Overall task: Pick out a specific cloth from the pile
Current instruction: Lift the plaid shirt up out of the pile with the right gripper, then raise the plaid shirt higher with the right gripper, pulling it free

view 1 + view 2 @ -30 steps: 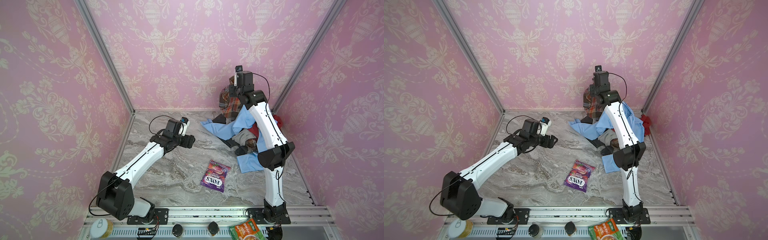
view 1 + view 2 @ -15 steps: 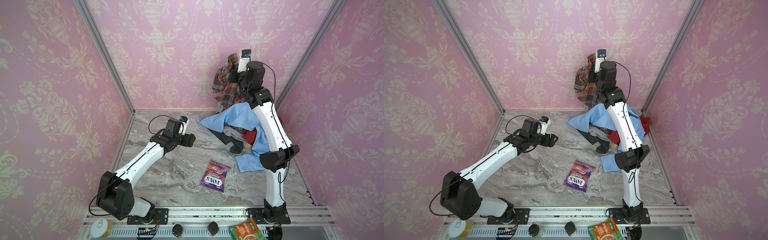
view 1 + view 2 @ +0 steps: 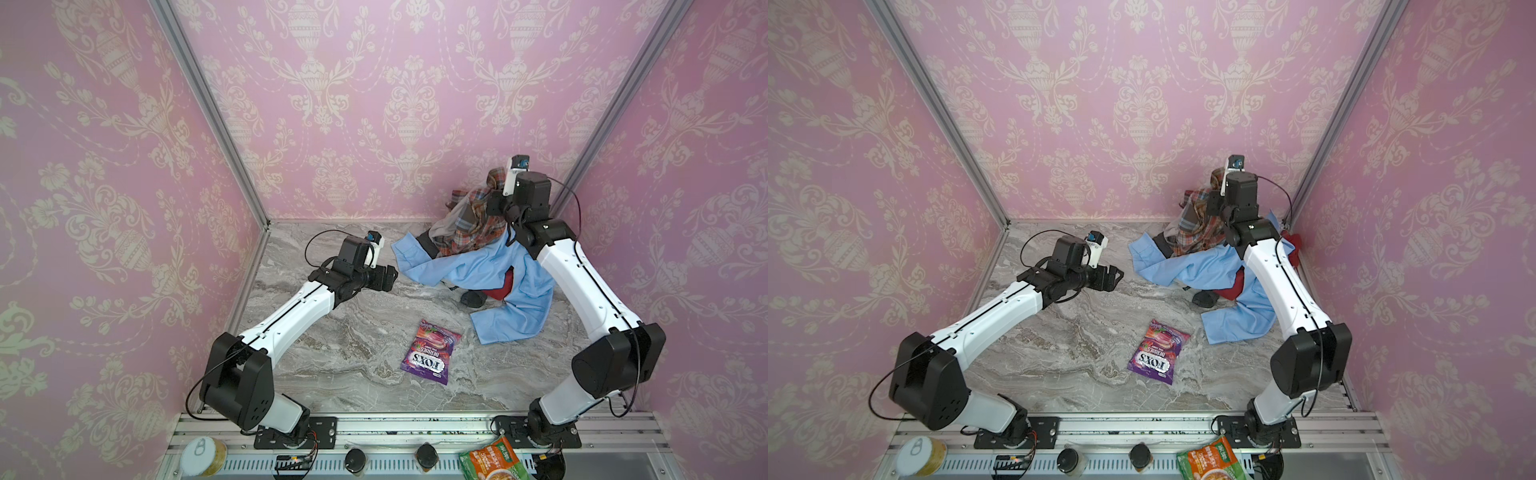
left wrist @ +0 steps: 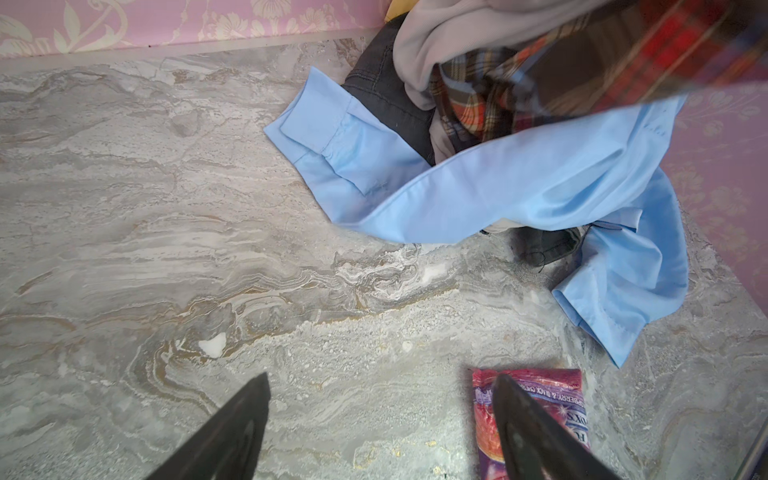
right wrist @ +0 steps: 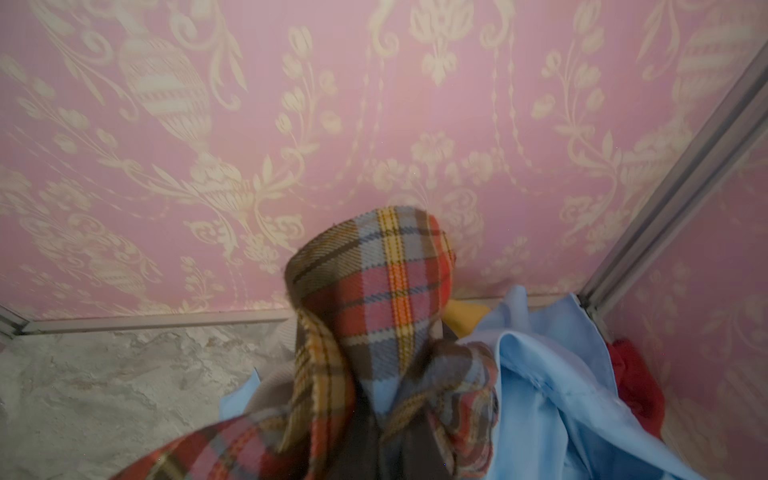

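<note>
Half a second on: your right claw (image 3: pixel 495 203) dropped, pinching the cloth (image 3: pixel 469 230); below it, cloth looks not clear of the pile (image 3: pixel 490 266).

A purple Fox's candy bag (image 3: pixel 430 352) lay flat on the marble tabletop (image 3: pixel 332 365), near the left gripper (image 3: pixel 390 277), below its open fingers. A tin can (image 3: pixel 203 456) and a green-orange packet (image 3: pixel 492 461) sat well apart from it.

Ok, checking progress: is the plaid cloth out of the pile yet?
Partly: the right claw holds the orange-red plaid cloth raised, but its lower end touches the light blue shirt.
</note>
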Controlling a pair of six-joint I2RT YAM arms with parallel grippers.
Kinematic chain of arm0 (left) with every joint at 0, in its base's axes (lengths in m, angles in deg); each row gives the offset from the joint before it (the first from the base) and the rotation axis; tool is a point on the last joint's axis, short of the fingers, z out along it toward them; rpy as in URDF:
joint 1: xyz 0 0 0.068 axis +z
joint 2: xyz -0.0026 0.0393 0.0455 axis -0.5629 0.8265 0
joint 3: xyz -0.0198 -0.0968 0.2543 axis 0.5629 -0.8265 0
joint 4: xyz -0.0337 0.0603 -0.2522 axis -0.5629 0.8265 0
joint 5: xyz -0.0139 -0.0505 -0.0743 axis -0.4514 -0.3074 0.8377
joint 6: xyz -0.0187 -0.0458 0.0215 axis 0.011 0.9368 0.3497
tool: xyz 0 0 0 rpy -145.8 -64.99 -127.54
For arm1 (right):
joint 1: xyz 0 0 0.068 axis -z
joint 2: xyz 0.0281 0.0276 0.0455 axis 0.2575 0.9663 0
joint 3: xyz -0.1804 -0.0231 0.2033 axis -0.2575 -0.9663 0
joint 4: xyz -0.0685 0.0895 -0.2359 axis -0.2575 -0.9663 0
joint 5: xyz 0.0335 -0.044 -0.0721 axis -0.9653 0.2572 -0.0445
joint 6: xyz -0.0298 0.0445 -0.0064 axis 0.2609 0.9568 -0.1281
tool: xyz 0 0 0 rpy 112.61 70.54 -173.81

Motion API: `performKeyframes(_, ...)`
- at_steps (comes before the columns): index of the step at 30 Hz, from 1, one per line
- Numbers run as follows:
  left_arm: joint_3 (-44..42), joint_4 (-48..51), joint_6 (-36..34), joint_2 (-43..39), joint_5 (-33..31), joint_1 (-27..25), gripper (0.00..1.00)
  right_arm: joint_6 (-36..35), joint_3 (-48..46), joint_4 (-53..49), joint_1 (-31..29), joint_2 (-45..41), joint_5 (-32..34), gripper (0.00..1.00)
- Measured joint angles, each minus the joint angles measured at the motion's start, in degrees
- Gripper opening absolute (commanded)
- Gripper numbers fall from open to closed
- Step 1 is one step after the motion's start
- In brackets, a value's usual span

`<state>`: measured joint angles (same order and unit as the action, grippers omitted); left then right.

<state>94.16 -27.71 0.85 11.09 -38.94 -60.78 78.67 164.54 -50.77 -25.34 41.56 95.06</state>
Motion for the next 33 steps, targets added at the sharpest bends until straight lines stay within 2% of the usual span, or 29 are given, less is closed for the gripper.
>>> performKeyframes(2, 0.5, -0.87, 0.39, 0.81, 0.02, -0.68, 0.86, 2.08, -6.71, -0.09, 0.55, -0.26, -0.04, 0.01)
performKeyframes(3, 0.61, -1.27, 0.57, 0.98, 0.02, -0.87, 0.86, 2.89, -8.87, -0.39, 0.55, -0.15, -0.09, 0.05)
performKeyframes(7, 0.83, -2.84, 1.33, 1.49, 0.04, -1.95, 0.86, 5.38, -13.05, -3.93, 0.55, 1.86, -1.16, 0.3)
performKeyframes(10, 0.83, -3.13, 1.6, 1.55, 0.04, -2.45, 0.86, 6.12, -13.05, -5.66, 0.57, 2.49, -1.11, 0.54)
performKeyframes(12, 0.81, -3.23, 1.75, 1.55, 0.02, -2.56, 0.86, 6.14, -13.05, -5.97, 0.68, 2.32, -1.11, 0.63)
performKeyframes(14, 0.61, -3.69, 1.81, 1.55, 0.02, -2.6, 0.86, 6.43, -13.05, -6.34, 0.7, 2.1, -1.14, 0.68)
performKeyframes(19, -1.14, -4.2, 2.27, 1.49, 0.02, -2.6, 0.86, 6.99, -13.79, -7.58, 0.7, -0.5, -1.01, 0.72)
performKeyframes(23, -2.67, -4.42, 2.47, 1.46, 0.02, -2.6, 0.86, 7.34, -16.76, -8.41, 0.94, -6.08, 0.48, 0.77)
performKeyframes(28, -3.17, -4.66, 2.99, 1.07, 0.04, -2.6, 0.86, 8.98, -17.66, -9.27, 3.58, -11.08, -0.13, 0.75)
performKeyframes(33, -3.41, -5.68, 3.3, 1.01, 0.02, -2.91, 0.86, 12.0, -17.68, -9.33, 7.23, -10.51, -4.46, 0.7)
